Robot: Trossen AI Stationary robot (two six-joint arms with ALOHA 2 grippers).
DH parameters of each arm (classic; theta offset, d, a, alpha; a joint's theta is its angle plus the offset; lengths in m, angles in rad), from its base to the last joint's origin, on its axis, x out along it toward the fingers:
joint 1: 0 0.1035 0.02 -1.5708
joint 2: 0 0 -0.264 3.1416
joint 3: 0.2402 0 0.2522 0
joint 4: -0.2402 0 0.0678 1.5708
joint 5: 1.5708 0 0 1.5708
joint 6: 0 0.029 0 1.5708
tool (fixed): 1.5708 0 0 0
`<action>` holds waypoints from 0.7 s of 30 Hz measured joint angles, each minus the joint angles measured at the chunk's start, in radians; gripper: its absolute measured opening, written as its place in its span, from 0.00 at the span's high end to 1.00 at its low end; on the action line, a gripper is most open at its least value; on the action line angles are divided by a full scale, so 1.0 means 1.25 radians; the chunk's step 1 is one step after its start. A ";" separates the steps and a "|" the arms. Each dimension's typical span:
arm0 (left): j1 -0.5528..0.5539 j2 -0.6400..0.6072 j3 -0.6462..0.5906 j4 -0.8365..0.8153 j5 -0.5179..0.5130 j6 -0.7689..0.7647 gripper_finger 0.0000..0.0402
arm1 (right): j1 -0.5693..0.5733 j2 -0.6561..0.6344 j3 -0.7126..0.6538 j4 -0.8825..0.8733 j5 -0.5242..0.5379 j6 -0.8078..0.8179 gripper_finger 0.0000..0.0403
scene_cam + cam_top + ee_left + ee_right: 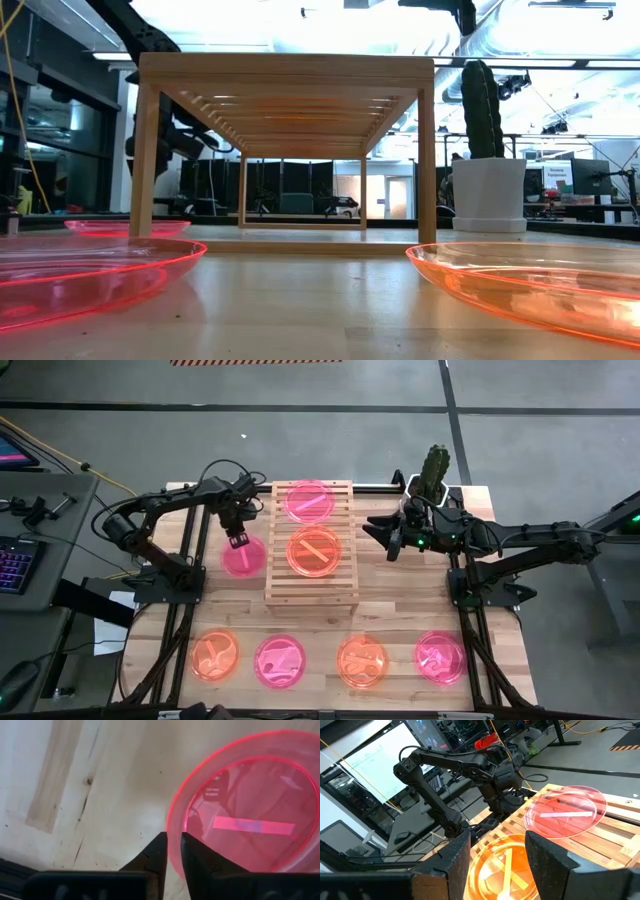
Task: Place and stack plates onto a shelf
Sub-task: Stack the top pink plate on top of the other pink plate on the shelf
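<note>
Wooden tabletop (400, 610) across the lower middle of the high view. Slatted shelf (310, 592) at centre, carrying 3 plates: pink plate (309, 501) above, two stacked orange plates (313, 552) below. Left gripper (238, 540) just left of the shelf, slightly open just above the rim of a pink plate on the tabletop (243, 557), nothing between its fingers (156, 857). Right gripper (391, 538) right of the shelf, fingers spread apart, holding nothing. 4 more plates in a row along the bottom, leftmost orange (216, 655).
</note>
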 joint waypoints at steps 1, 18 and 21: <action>0.000 0.000 0.000 0.006 0.000 0.000 0.86 | 0.000 0.000 0.000 0.000 0.000 0.000 0.57; 0.046 0.066 0.000 0.030 0.065 -0.037 0.61 | 0.000 0.000 0.000 0.000 0.000 0.000 0.57; 0.046 0.086 0.000 0.034 0.065 -0.036 0.61 | 0.000 0.000 0.000 0.000 0.000 0.000 0.57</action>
